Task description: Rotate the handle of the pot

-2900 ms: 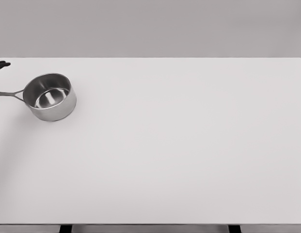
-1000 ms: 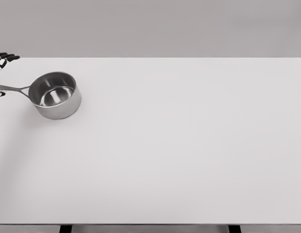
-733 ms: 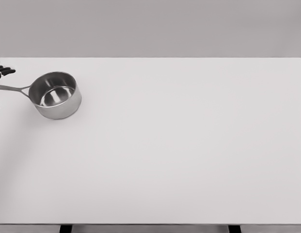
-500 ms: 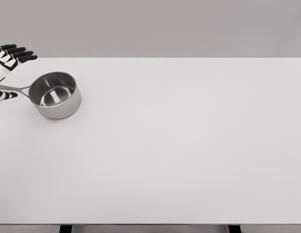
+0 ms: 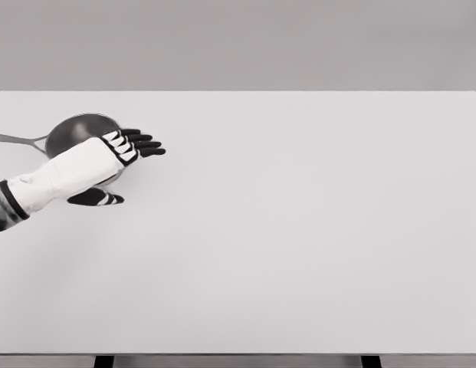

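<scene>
Left hand [image 5: 96, 167] hovers over my pot [image 5: 73, 130], fingers spread, gripping nothing; I'd push the handle [image 5: 19, 140] at nine o'clock sideways, gently.

A large white table [image 5: 299, 245] fills almost the whole view, from the left edge to near the right edge. Its top is plain and matte, lit evenly with soft light. Behind the far edge stands a plain grey wall [image 5: 238, 42], a little lighter toward the right. Under the near edge, 2 dark legs [image 5: 104, 361] show, 1 at the left and 1 at the right.
</scene>
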Motion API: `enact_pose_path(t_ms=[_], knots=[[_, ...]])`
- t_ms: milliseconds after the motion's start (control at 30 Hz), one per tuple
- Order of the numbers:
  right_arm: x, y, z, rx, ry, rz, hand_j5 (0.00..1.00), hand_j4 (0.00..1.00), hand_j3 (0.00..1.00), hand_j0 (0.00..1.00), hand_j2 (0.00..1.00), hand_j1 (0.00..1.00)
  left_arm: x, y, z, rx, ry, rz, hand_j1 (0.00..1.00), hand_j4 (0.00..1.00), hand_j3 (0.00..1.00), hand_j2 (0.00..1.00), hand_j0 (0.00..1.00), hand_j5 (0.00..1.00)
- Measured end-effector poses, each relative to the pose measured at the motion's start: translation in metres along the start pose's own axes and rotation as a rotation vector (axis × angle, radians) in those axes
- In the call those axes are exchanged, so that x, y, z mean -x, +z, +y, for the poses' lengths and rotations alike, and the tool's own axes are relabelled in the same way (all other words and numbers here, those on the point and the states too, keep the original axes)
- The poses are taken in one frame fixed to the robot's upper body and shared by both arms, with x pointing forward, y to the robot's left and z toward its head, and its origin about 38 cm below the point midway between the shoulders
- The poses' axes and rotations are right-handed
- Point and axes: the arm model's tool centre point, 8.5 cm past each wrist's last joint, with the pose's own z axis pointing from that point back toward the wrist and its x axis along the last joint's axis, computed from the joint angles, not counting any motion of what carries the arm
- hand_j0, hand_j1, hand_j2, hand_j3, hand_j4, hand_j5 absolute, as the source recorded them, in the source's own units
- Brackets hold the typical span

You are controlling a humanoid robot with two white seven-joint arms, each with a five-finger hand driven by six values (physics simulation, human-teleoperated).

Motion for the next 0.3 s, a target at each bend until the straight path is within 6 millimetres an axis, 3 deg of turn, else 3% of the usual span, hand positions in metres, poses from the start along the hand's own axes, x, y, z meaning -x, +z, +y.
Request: enact_pose_path(t_ms=[300], knots=[[0.0, 0.0, 0.0, 0.0, 0.0, 0.0, 1.0, 1.0, 1.0, 1.0, 1.0, 1.0, -0.023, -0.016, -0.022, 0.033, 0.038, -0.068, 1.0, 1.0, 1.0, 1.0, 1.0, 1.0]])
